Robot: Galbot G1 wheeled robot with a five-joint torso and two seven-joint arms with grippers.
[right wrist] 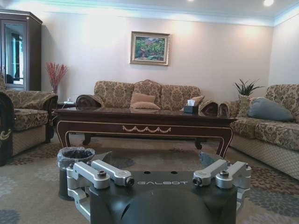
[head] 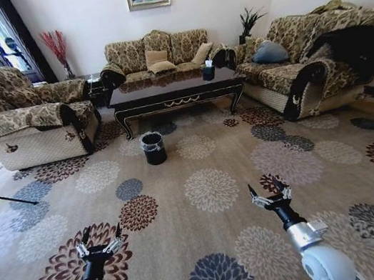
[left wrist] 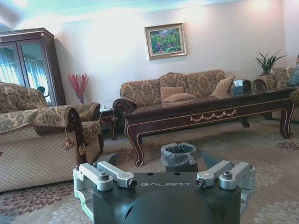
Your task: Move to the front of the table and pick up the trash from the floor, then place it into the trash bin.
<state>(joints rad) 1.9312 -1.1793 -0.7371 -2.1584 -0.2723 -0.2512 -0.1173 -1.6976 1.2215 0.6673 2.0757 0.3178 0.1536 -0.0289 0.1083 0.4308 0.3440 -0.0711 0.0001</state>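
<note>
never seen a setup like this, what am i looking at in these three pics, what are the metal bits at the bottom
You are looking at a wheeled robot with two arms in a living room. One picture comes from a camera on its head, looking down at the carpet. The two forked metal parts are its claws: the left claw and the right claw, both open and holding nothing. The other two pictures come from cameras on each wrist, so each shows its own claw up close: left, right. Ahead stands a dark coffee table with a tissue box on it, and a small black bin on the carpet in front. Sofas surround it.
</note>
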